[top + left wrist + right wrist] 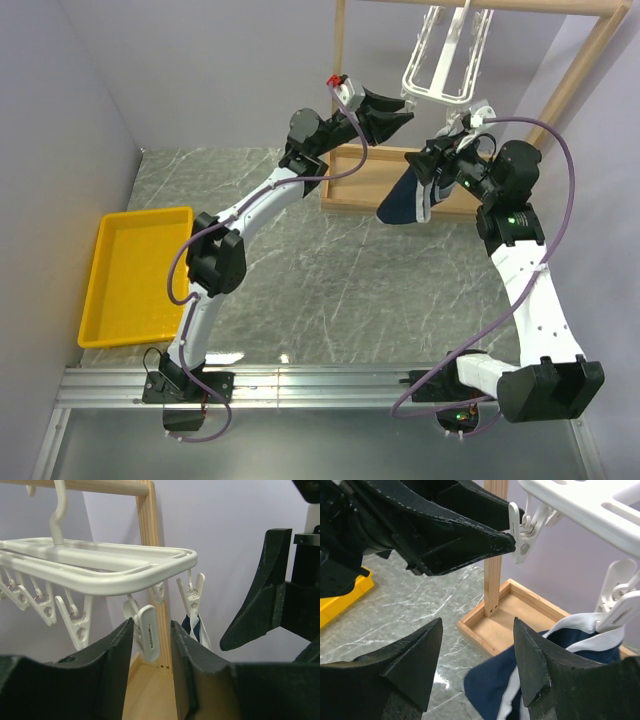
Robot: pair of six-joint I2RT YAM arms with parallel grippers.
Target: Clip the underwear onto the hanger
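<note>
The left pincer [150,645] closes narrowly on a hanger [100,562] clip [145,632]; the right pincer [477,655] gapes wide, underwear [560,655] hanging clipped.

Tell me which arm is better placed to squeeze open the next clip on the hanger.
Left. A clip on the hanger already sits between the left pincer's fingers. The right pincer is lower, open, beside the hanging underwear.

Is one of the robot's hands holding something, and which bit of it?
The left gripper is still closing on a small white plastic clip of the white hanger. The right gripper is open; a neighbouring clip holds the navy-blue underwear by its white trim.
</note>
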